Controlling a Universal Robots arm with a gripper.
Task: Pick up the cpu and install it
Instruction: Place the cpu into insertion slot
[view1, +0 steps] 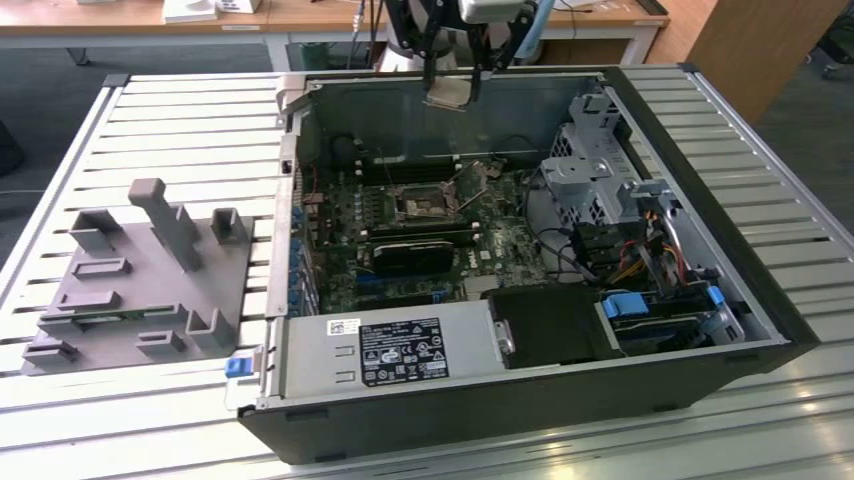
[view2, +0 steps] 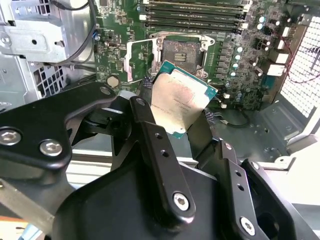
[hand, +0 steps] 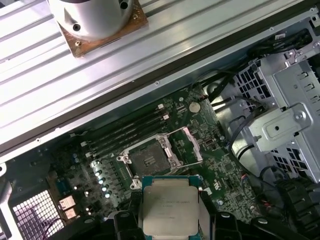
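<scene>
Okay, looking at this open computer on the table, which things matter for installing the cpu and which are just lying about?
For the job:
the cpu, held in the tool above the case
the socket on the motherboard

Just lying about:
the grey tray beside the case
the black module
the power supply
the drive cage

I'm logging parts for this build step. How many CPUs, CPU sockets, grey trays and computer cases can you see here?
cpu: 1
socket: 1
grey tray: 1
computer case: 1
Total: 4
</scene>
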